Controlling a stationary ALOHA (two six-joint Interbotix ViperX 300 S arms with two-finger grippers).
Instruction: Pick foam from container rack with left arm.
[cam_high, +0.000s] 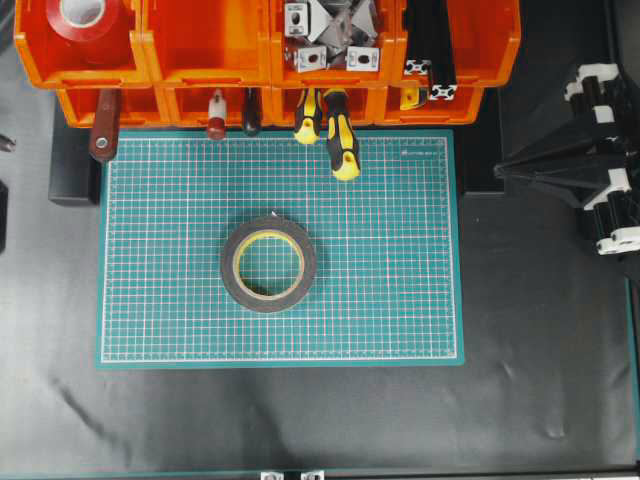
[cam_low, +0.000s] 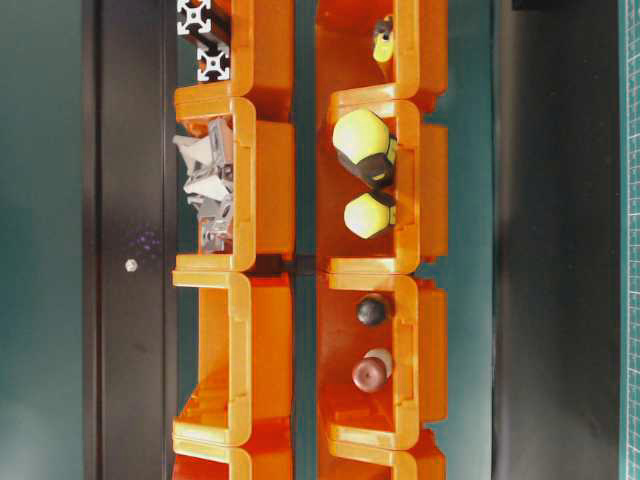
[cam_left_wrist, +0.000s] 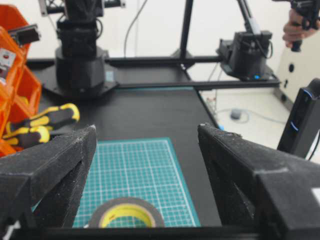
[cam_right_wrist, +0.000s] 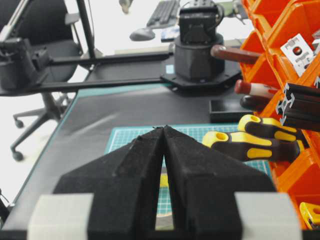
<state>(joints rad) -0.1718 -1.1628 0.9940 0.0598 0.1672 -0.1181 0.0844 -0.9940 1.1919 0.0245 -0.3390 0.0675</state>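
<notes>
The foam (cam_high: 268, 264) lies flat on the green mat (cam_high: 400, 300), just left of the mat's middle in the overhead view – black ring face up, yellow core showing inside. Nothing touches it. The mat rests on the black desk (cam_high: 300, 420).

In the left wrist view the left hand (cam_left_wrist: 145, 135) is wide open, its two black foam-faced fingers (cam_left_wrist: 60, 165) spread apart and holding nothing; the foam (cam_left_wrist: 126, 212) shows low between them, at about 6 o'clock in that view. This hand is outside the overhead view.

The right hand (cam_high: 520, 168) sits at about 2 o'clock from the foam in the overhead view, off the mat's right edge and well apart from the foam. In the right wrist view its fingers (cam_right_wrist: 140, 165) meet at a point – closed, with nothing between them.

At 12 o'clock, beyond the mat's far edge, stands the rack (cam_high: 240, 60): two rows of orange bins. A red tape roll (cam_high: 85, 20) sits in the top left bin, metal brackets (cam_high: 325, 45) in a bin right of centre, black extrusions (cam_high: 430, 50) in the rightmost. From the lower row, yellow-and-black screwdriver handles (cam_high: 340, 140) stick out over the mat's far edge, with brown handles (cam_high: 105, 130) further left.
</notes>
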